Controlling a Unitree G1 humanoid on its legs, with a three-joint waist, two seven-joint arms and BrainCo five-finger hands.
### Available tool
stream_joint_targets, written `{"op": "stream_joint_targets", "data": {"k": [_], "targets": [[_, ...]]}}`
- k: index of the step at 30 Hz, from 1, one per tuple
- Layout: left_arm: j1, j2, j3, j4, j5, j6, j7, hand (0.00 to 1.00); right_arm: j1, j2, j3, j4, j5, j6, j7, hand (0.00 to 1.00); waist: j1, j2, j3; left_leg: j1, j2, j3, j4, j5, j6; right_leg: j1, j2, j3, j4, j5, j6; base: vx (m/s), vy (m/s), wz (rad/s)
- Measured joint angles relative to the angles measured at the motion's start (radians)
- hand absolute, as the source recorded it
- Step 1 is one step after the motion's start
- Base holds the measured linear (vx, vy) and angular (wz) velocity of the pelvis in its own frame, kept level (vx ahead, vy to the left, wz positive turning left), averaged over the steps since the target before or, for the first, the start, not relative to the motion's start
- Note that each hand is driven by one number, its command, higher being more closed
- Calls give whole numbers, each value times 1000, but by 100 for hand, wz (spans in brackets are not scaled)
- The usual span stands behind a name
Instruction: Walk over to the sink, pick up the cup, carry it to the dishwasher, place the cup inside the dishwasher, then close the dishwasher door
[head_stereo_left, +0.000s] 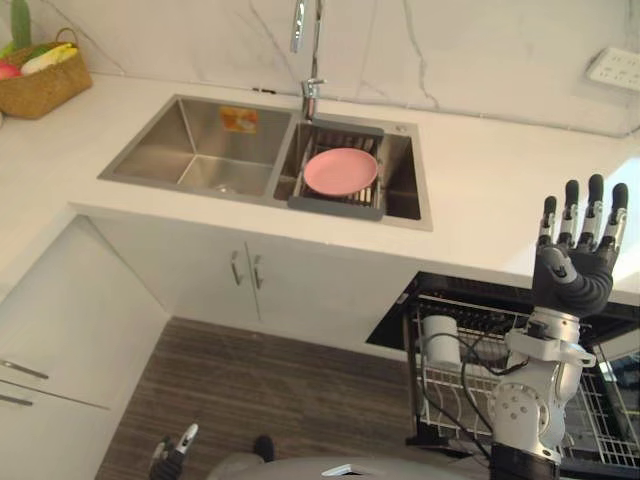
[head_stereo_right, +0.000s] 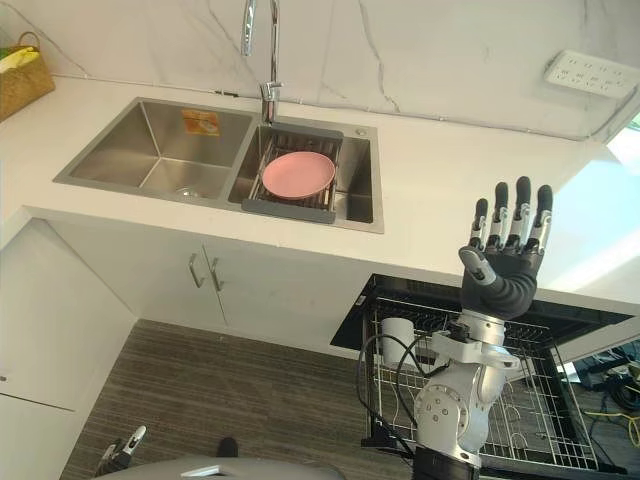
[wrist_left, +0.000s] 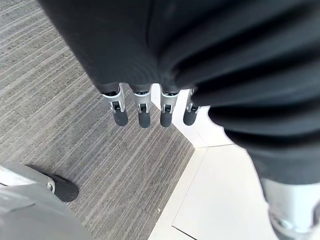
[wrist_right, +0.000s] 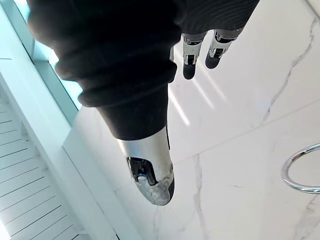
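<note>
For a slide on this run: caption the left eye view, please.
Right hand raised open over the pulled-out dishwasher rack, a white cup already standing in it.

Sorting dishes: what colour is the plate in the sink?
The plate is pink, clearest in left eye view.

The white cylindrical cup (head_stereo_left: 440, 341) sat in the pulled-out wire rack (head_stereo_right: 545, 420) of the open black dishwasher (head_stereo_left: 455, 290), at the rack's sink-side corner. The stainless steel double-basin sink (head_stereo_left: 190, 150) lay well apart from it.
</note>
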Motion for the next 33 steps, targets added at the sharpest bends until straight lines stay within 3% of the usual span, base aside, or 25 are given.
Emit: {"op": "stream_joint_targets", "data": {"k": [8, 11, 13, 14, 16, 19, 21, 22, 23, 24, 25, 26, 30, 32, 33], "targets": [[4, 3, 17, 30, 14, -5, 10, 0, 49, 1, 3, -12, -46, 1, -52, 0, -6, -11, -7, 28, -1, 86, -29, -2, 2, 7, -20, 31, 0, -14, 6, -79, -5, -9], [-3, -10, 56, 45, 21, -12, 9, 0, 84, 31, -1, -60, -19, 0, -70, 0, -19, -4, -1, -69, 13, 124, 172, -92, 7, 2, -15, 18, 17, -26, 9, -29, -15, 10], [1, -48, 87, 42, 21, -17, 8, 0, 107, 40, 6, -126, 13, -12, -71, 0, -9, 33, 15, -175, 63, 155, 424, -193, 8, -12, 1, 13, 63, -58, -5, -4, 39, 2], [0, -56, 91, 37, 21, -18, 6, 0, 115, 42, 8, -144, 13, -24, -71, 0, -13, 47, 22, -206, 73, 179, 501, -199, 11, -12, 2, 1, 86, -74, -3, -15, 66, 42], [10, -72, 98, 15, 8, -20, 3, 0, 124, 50, 14, -165, 13, -46, -75, 0, -13, 46, 52, -320, 124, 251, 763, -207, -25, 2, -17, -27, 147, -124, -1, -52, 67, 42], [34, -76, 95, 16, -8, -7, -2, 0, 111, 82, 18, -157, 11, -62, -103, 0, 4, 48, 55, -322, 150, 233, 706, -266, -34, 57, -43, -21, 143, -152, 29, 43, 128, 6], [63, -87, 93, 21, -8, -6, -4, 0, 110, 78, 36, -153, 10, -71, -118, 0, 13, 51, 55, -310, 127, 117, 532, -222, -67, 63, -72, 17, 143, -168, 57, 125, 255, -31], [81, -94, 94, 27, -8, -6, -4, 0, 112, 80, 45, -143, 8, -73, -117, 0, 14, 46, 57, -290, 112, 119, 505, -142, -80, 73, -83, 64, 126, -174, 64, 207, 338, -68], [105, -104, 97, 29, -11, -21, -7, 0, 102, 76, 74, -107, 1, -76, -117, 0, 19, 34, 61, -266, 71, 136, 506, -181, -58, 96, -94, 149, 95, -176, 56, 257, 336, -57], [105, -104, 97, 29, -11, -24, -7, 0, 100, 75, 77, -105, 1, -75, -117, 0, 19, 30, 60, -267, 70, 139, 511, -185, -55, 94, -92, 158, 97, -176, 55, 251, 241, -52], [92, -89, 91, 31, -10, -40, -9, 0, 93, 75, 84, -99, -8, -80, -115, 0, 17, 19, 69, -290, 59, 163, 561, -218, -5, 81, -87, 194, 115, -187, 52, 207, 186, -27], [79, -76, 92, 37, -10, -46, -10, 0, 83, 75, 81, -87, -7, -88, -115, 0, 15, 5, 66, -300, 52, 180, 588, -248, 12, 74, -96, 219, 116, -186, 54, 168, 164, -28], [36, -43, 94, 68, -5, -52, -11, 0, 79, 76, 71, -75, -6, -88, -114, 0, 7, -14, 54, -255, 39, 212, 564, -279, 28, 70, -111, 250, 144, -122, 55, 177, 135, -25], [22, -27, 92, 68, -5, -53, -12, 0, 80, 76, 69, -78, -8, -88, -115, 0, 6, -33, 32, -217, 25, 226, 501, -278, 37, 25, -121, 250, 219, -95, 72, 173, 65, -25], [13, -22, 92, 68, -5, -54, -14, 0, 79, 77, 69, -79, -9, -87, -117, 0, 10, -38, 24, -179, 17, 228, 451, -271, 45, -30, -121, 248, 327, -71, 109, 209, 71, -46]]}}
